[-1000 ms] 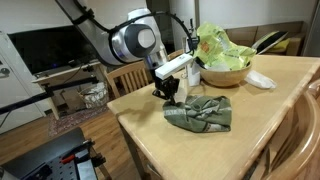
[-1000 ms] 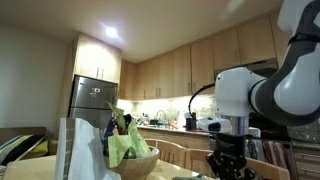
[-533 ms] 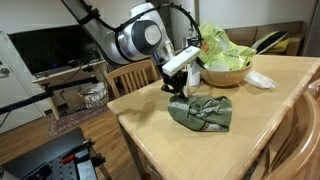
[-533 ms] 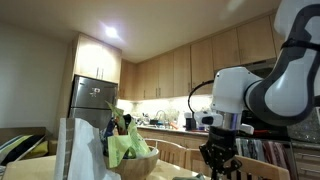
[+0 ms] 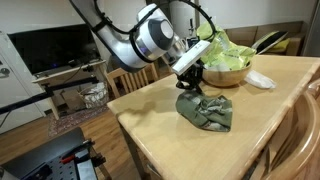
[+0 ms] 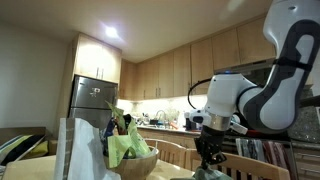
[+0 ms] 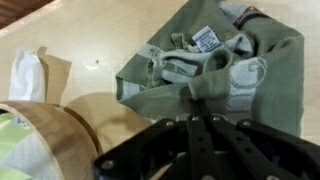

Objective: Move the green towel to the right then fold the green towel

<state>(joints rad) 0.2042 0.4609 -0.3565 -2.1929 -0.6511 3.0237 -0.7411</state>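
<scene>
Olive-green cloth towel with a pale speckled panel and darker green borders (image 7: 235, 65): bunched and creased, lying directly under and ahead of the black two-finger Robotiq gripper (image 7: 198, 112). It is spread outward from the fingertips, with a small white sewn-in label (image 7: 207, 38) facing up on the side far from them. Jaws pressed together on a raised fold at the towel's near edge. In an exterior view that edge is drawn up to the gripper (image 5: 190, 88), while the rest of the towel (image 5: 207, 110) slumps onto the table below and just beyond it. Support is a light wooden table (image 5: 150, 125); the towel sits toward its middle. Round wooden bowl (image 7: 55, 135) close beside the gripper, at the lower left of the wrist view, near the towel but not touching it; in an exterior view the bowl (image 5: 225, 75) stands just behind the gripper, heaped with crumpled yellow-green plastic packaging (image 5: 222, 48). White crumpled paper (image 7: 28, 75) lies past the bowl, farther from the gripper, well apart from the towel. In an exterior view from low at table level, the gripper (image 6: 208, 165) hangs down beside the bowl; the towel shows at the bottom edge there.
</scene>
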